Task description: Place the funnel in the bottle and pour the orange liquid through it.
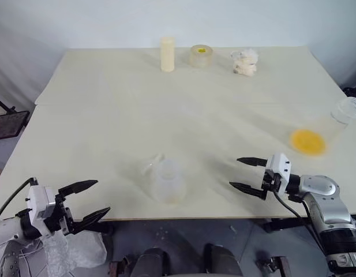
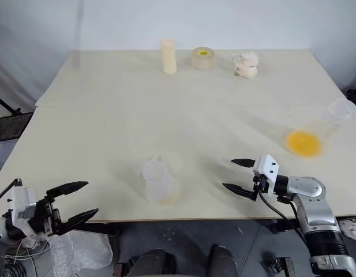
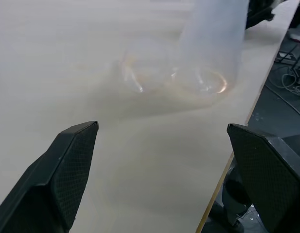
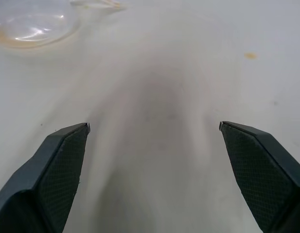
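On a wide cream table (image 1: pixel 108 115), the translucent whitish bottle (image 1: pixel 167 183) stands near the front edge, a little left of centre, with the clear funnel (image 1: pixel 153 163) lying just beside it on its far-left side. Far to the right, a clear wide cup (image 1: pixel 333 124) stands upright near the table's right edge, the orange liquid (image 1: pixel 307 141) pooled in its lower end. Along the far edge sit an opaque cream cylinder (image 1: pixel 167 54), a yellow-centred tape roll (image 1: pixel 201 56) and a crumpled whitish wad (image 1: pixel 244 62). The left gripper (image 1: pixel 91 201) hovers off the near-left corner, jaws spread wide and empty, pointing toward the bottle. The right gripper (image 1: pixel 245 173) hangs over the table right of the bottle, jaws likewise wide apart, gripping nothing, well apart from cup and bottle.
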Motion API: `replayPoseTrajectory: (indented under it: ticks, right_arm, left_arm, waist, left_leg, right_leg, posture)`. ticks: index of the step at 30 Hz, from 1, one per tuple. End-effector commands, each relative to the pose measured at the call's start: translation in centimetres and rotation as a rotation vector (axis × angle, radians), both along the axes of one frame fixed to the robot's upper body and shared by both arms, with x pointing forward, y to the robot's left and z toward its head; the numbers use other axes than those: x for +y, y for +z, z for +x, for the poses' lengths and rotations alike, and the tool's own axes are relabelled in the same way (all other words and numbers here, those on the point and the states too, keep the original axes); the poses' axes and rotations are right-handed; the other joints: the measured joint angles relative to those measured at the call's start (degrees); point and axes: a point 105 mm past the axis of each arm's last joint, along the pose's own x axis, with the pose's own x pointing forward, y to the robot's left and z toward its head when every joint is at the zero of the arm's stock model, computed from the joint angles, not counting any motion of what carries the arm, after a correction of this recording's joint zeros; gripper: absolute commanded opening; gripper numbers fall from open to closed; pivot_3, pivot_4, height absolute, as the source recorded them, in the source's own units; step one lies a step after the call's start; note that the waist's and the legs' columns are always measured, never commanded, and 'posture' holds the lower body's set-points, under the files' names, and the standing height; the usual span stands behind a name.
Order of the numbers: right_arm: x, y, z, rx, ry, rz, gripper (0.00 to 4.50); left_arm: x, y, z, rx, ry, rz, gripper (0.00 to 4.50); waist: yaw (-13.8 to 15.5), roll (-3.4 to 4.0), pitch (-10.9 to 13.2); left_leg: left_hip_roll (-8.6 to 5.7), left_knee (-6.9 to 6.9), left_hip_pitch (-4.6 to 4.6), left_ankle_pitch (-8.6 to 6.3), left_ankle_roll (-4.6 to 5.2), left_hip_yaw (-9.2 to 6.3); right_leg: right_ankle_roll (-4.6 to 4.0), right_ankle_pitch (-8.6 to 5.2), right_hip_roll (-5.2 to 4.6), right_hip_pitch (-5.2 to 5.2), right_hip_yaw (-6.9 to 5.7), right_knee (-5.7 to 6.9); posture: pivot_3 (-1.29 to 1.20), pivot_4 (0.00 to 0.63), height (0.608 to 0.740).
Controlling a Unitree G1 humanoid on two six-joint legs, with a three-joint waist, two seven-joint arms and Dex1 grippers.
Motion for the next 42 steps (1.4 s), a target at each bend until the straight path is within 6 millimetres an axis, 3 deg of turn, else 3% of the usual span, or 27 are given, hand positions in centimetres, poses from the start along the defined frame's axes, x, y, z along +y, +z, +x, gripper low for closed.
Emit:
replayPoseTrajectory:
  ticks: [1, 5, 11, 17, 27, 30, 35, 42]
  right_arm:
    - [0.2, 1.0, -0.2, -0.045, 0.025, 0.005, 4.48]
    - [0.5, 1.6, -1.0, -0.04, 0.05, 0.021, 4.48]
    - [1.4, 2.9, -2.2, -0.024, 0.085, 0.087, 4.48]
    - [1.7, 4.0, -2.4, -0.046, 0.061, 0.119, 4.48]
    - [1.6, 3.9, -2.9, -0.048, 0.035, 0.112, 4.48]
    - [1.5, 4.0, -2.9, -0.051, 0.03, 0.111, 4.5]
    - [1.4, 4.0, -2.8, -0.057, 0.025, 0.11, 4.5]
    - [1.3, 4.1, -2.7, -0.063, 0.021, 0.108, 4.5]
  left_arm:
    - [-2.8, 2.1, 0.8, -0.081, -0.104, -0.004, 4.5]
    - [-5.4, 3.5, 2.1, -0.136, -0.179, -0.006, 4.5]
    - [-8.3, 3.5, 3.5, -0.152, -0.29, -0.016, 4.5]
    - [-10.2, 3.5, 4.4, -0.158, -0.355, -0.038, 4.5]
    - [-12.7, 3.2, 5.3, -0.155, -0.441, -0.084, 4.5]
    - [-12.8, 3.0, 5.5, -0.126, -0.427, -0.095, 3.92]
    - [-13.0, 3.1, 5.3, -0.11, -0.44, -0.12, 2.36]
    - [-13.8, 3.8, 5.7, -0.134, -0.451, -0.161, 2.34]
  waist:
    - [0.1, 0.0, 0.0]
    - [0.0, 0.0, 0.0]
    - [-0.1, 0.0, 0.0]
    - [0.1, 0.0, 0.0]
    - [0.1, -0.02, 0.0]
    - [0.1, -0.03, 0.0]
    - [0.2, -0.03, 0.0]
    - [0.2, -0.04, 0.0]
  left_leg:
    - [0.0, 0.01, 0.0, 0.0, 0.0, 0.0]
    - [-0.02, 0.01, 0.02, 0.0, 0.0, -0.02]
    - [-0.2, -0.01, 0.02, 0.01, -0.02, 0.0]
    - [-0.23, 0.02, 0.02, 0.01, -0.02, 0.0]
    - [-0.27, 0.04, 0.0, 0.01, -0.02, 0.0]
    - [-0.27, 0.04, -0.01, 0.01, -0.02, 0.01]
    - [-0.26, 0.05, 0.0, 0.01, -0.02, -0.01]
    - [-0.26, 0.07, -0.01, 0.01, -0.02, -0.02]
  right_leg:
    - [0.0, 0.0, 0.0, 0.0, 0.01, 0.01]
    - [0.0, 0.0, 0.0, 0.01, 0.0, 0.05]
    - [0.01, 0.01, 0.05, -0.01, -0.06, 0.06]
    - [0.01, 0.01, 0.05, 0.0, -0.05, 0.06]
    - [0.03, 0.01, 0.05, 0.01, -0.07, 0.06]
    - [0.03, 0.02, 0.05, 0.0, -0.07, 0.05]
    - [0.03, 0.02, 0.04, 0.02, -0.07, 0.05]
    - [0.03, 0.02, 0.05, 0.02, -0.07, 0.05]
  posture:
    - [0.0, 0.15, 0.74]
    - [0.0, 0.15, 0.74]
    - [0.0, 0.15, 0.74]
    - [0.0, 0.15, 0.74]
    - [0.0, 0.15, 0.74]
    - [0.0, 0.15, 0.74]
    - [0.0, 0.15, 0.74]
    - [0.0, 0.15, 0.74]
